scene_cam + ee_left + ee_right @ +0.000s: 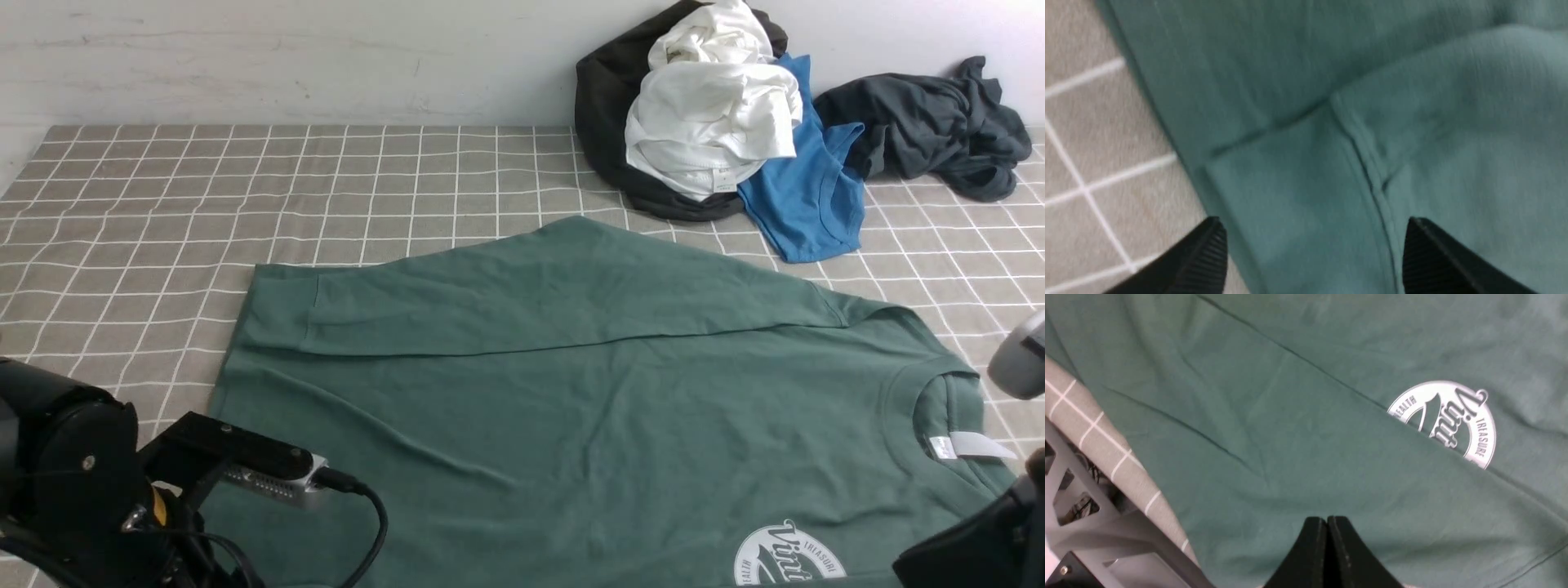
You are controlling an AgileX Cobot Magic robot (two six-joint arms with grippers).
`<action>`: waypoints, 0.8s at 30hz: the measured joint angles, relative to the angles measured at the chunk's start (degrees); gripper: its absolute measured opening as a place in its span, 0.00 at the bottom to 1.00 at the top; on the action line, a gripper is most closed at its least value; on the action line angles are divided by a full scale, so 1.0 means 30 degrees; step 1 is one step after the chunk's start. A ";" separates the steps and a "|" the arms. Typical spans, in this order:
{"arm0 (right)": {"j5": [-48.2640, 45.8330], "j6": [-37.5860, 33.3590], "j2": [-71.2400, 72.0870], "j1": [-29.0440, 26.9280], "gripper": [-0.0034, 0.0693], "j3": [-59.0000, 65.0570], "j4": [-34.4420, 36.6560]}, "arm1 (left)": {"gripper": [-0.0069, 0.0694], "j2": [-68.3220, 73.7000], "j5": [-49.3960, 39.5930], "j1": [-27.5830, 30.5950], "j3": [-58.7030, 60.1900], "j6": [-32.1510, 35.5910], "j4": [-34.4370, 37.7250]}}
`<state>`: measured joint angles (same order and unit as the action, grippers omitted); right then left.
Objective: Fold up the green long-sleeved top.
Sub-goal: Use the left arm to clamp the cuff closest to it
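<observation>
The green long-sleeved top [571,392] lies spread flat on the checked cloth, neck and white label [971,445] to the right, and its white round logo [788,559] is half covered by the folded-over near side. One sleeve lies folded across the body along the far side. My left gripper [1314,232] is open wide just above a cuff and seam of the top [1306,175], by its edge, with nothing between the fingers. My right gripper [1327,518] is shut and empty, hovering over the chest near the logo [1447,422].
A heap of clothes sits at the back right: a white garment [710,114], a black one [604,98], a blue top [808,196] and a dark grey garment [931,131]. The grey checked tablecloth [245,188] covers the table. The table's near edge and metal frame [1094,522] show beside the right gripper.
</observation>
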<state>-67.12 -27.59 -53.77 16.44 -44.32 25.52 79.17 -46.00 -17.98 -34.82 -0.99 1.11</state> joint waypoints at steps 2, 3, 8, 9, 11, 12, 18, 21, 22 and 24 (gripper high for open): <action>0.0284 0.0000 0.0000 0.0000 0.03 0.0000 -0.0046 | 0.81 0.0493 0.0468 0.0000 0.0000 0.0000 0.0000; 0.0408 0.0000 0.0000 0.0000 0.03 0.0000 -0.0046 | 0.81 0.0744 0.0567 0.0000 0.0000 0.0000 0.0000; 0.0806 0.0000 0.0000 0.0000 0.03 0.0000 -0.0046 | 0.81 0.1795 0.1039 0.0000 0.0000 0.0000 0.0047; 0.0872 0.0000 0.0000 0.0000 0.03 0.0000 -0.0046 | 0.81 0.1963 0.1092 0.0000 0.0000 0.0000 0.0106; 0.0992 0.0000 0.0000 0.0004 0.03 0.0000 -0.0046 | 0.81 0.2261 0.1296 0.0000 0.0000 0.0000 0.0372; 0.1026 0.0000 0.0000 0.0020 0.03 0.0000 -0.0046 | 0.81 0.2303 0.1320 0.0000 0.0000 0.0000 0.0426; 0.1076 0.0023 0.0000 0.0165 0.03 0.0070 -0.0028 | 0.64 0.2411 0.1359 0.0000 0.0000 0.0000 0.0804; 0.1203 0.0045 0.0000 0.0165 0.03 0.0348 -0.0028 | 0.53 0.2411 0.1359 0.0000 0.0000 0.0000 0.0935; 0.1307 0.0064 0.0000 0.0165 0.03 0.0650 -0.0028 | 0.45 0.2426 0.1359 -0.0014 0.0000 0.0000 0.0935; 0.1410 0.0064 0.0000 0.0165 0.03 0.0967 -0.0028 | 0.38 0.2426 0.1359 -0.0014 0.0000 0.0000 0.0952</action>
<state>-62.89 -27.40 -53.77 16.93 -41.41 25.44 86.45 -41.92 -18.03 -34.82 -0.99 3.97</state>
